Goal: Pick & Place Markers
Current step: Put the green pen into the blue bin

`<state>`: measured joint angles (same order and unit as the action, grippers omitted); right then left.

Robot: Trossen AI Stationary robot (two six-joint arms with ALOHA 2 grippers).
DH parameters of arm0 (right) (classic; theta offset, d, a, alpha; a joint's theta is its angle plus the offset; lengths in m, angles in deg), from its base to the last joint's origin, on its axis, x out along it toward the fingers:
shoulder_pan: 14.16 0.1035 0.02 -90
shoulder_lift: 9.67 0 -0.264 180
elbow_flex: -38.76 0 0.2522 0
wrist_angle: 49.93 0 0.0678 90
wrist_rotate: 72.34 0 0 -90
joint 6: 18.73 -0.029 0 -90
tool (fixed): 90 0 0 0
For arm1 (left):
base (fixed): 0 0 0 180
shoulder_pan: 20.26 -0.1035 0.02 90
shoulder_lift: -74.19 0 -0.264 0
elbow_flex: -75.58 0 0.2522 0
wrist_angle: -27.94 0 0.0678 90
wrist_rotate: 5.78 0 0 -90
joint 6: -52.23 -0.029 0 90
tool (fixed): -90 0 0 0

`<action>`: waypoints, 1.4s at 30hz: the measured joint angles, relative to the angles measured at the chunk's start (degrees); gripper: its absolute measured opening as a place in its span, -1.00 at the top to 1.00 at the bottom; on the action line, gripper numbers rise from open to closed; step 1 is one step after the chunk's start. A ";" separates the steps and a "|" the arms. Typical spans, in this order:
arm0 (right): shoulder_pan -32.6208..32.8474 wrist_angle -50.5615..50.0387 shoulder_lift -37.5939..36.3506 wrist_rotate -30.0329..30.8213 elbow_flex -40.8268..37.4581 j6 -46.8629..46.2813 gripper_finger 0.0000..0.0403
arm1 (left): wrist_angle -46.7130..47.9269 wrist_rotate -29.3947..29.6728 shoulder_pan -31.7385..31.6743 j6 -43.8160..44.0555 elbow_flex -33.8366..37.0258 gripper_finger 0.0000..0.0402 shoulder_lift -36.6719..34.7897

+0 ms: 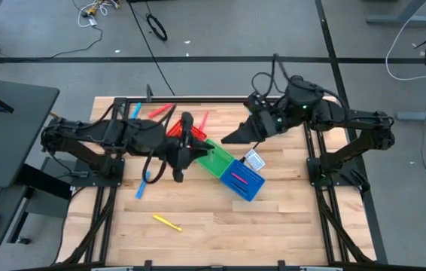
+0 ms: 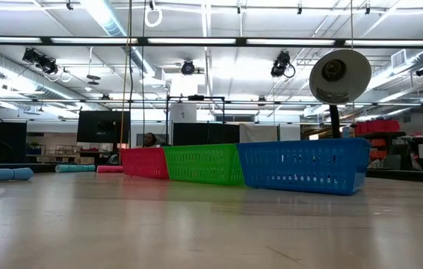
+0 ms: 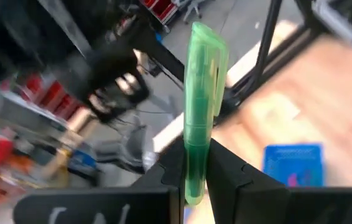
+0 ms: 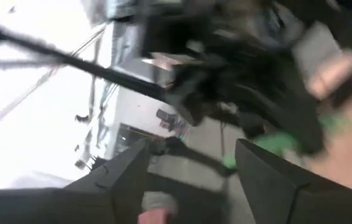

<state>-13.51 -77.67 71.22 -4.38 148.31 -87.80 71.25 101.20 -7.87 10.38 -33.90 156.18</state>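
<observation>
I am clamping the left gripper (image 3: 194,177) on a green marker (image 3: 199,106) at frame centre, above the green bin (image 1: 214,159). The right gripper (image 1: 232,138) is hanging open, empty. Gripped only by its end, the marker may tilt and miss the bin.

A pale wooden worktop (image 1: 220,218) sits on a grey floor (image 1: 220,30) crossed by dark lines and loose cables (image 1: 156,28). Beyond, a wide hall with ceiling strip lights (image 2: 110,15), a dark monitor (image 2: 103,125) and a round lamp (image 2: 340,76)

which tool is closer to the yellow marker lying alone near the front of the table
Left. The left tool, shut on a green marker, hangs well behind the thin yellow marker; the open right tool is farther back, to its right.
</observation>
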 joint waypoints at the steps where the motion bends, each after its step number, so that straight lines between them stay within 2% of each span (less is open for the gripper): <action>1: 0.00 -1.60 0.00 -0.04 0.00 -3.64 -0.16 | -0.02 1.27 0.47 -3.00 0.00 0.79 0.00; 4: 0.78 -7.27 0.00 -0.27 0.00 -11.56 -0.12 | -0.03 4.60 1.41 -9.88 0.00 0.79 0.00; 7: 2.10 -10.40 0.02 -0.47 0.00 -15.22 -0.09 | -0.18 8.67 2.12 -14.85 0.00 0.79 0.00; 11: 3.46 -7.75 1.00 0.74 0.00 -19.30 -0.08 | -0.23 14.26 2.89 -20.88 0.00 0.79 0.00; 15: 3.72 -3.62 3.47 2.08 0.00 -21.77 -0.08 | -1.16 16.54 3.35 -24.98 0.00 0.79 0.00; 25: 3.72 4.13 8.41 2.08 0.00 -22.00 -0.08 | -1.45 17.92 5.05 -28.32 0.00 0.79 0.00; 33: 3.50 3.75 8.79 3.29 0.00 -20.43 -0.05 | -1.38 18.86 6.27 -28.47 0.00 0.79 0.00; 37: 3.50 3.74 8.79 3.56 0.00 -20.23 0.11 | -1.38 19.03 6.24 -28.47 0.00 0.79 0.00; 42: 3.50 3.43 8.79 3.57 0.00 -19.02 0.47 | -1.56 19.01 6.24 -28.39 0.00 0.79 -0.01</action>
<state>-10.01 -74.24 80.00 -0.81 148.31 -106.82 69.69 120.21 -1.63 -18.01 -33.90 156.17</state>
